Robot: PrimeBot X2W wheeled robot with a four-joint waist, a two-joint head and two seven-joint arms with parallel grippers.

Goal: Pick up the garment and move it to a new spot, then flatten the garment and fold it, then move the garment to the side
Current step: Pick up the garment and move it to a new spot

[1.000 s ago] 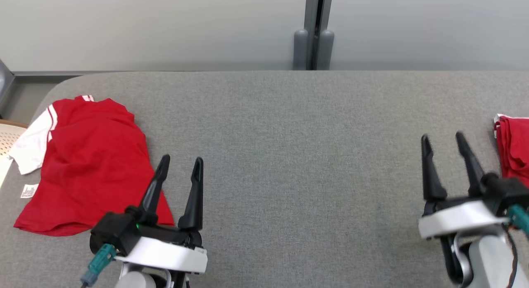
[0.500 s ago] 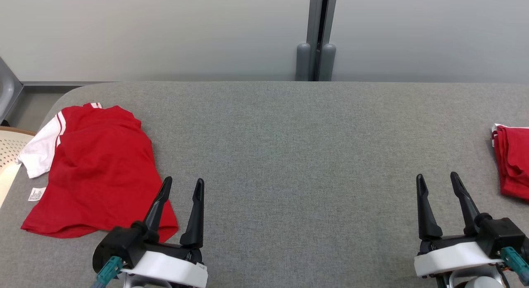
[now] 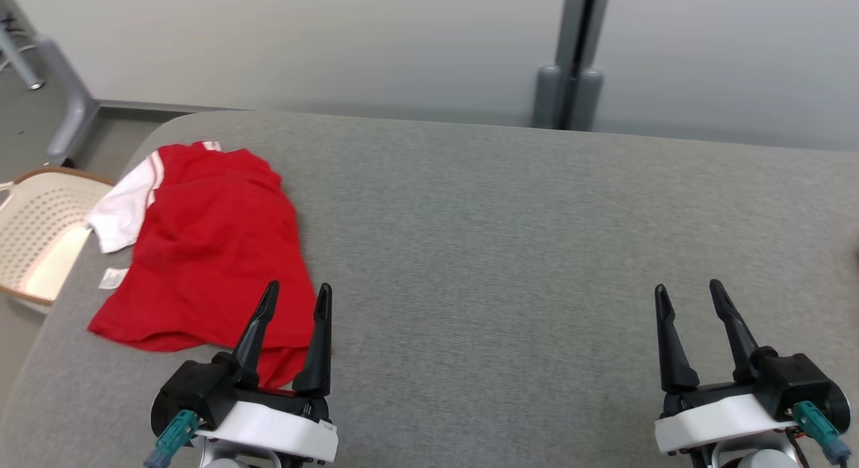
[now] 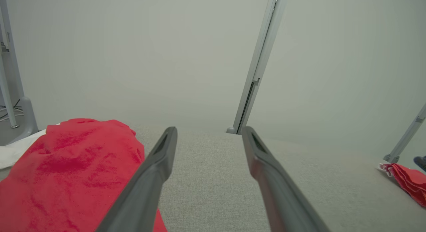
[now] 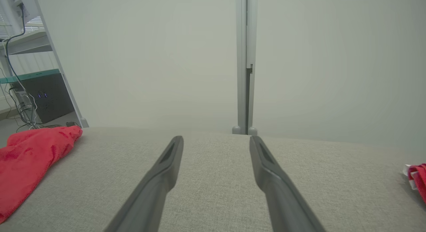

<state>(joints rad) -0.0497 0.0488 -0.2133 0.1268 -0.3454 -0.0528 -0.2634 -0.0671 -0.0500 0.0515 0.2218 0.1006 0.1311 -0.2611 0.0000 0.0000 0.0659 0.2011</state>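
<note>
Both grippers are empty. Left gripper [image 3: 298,288] has its fingers [image 3: 255,330] spread with nothing between them, and it sits over the near right hem of the red shirt [image 3: 208,253]. Can't tell how high above it. Right gripper [image 3: 688,287] is also spread wide with nothing pinched, over bare table [image 3: 503,240], well apart from the shirt.

The shirt lies rumpled on the left end of the table. Its white sleeve [image 3: 124,209] points toward the table's left edge, with a small tag [image 3: 111,278] beside it. A basket [image 3: 33,226] sits off the table just past that edge. In the left wrist view the red cloth is to the left of my fingers, not between them. A second red bundle [image 4: 407,187] lies far over at the right end. It looks folded already, so I'd leave it alone.

I judge we're at the very start, first pick not made. How I'd do it:
- Swing the left gripper left and down so the hem goes between the fingers, low enough to catch cloth but not dig into the table cover
- Pinch a single edge or corner, not a bunched lump, or flattening gets harder later
- Bring the right gripper across for a second hold on the hem or shoulder so the shirt hangs open
- Lift till the sleeve clears the table, then carry to the bare middle
- Watch the sleeve near the edge, it could slip toward the basket
</note>
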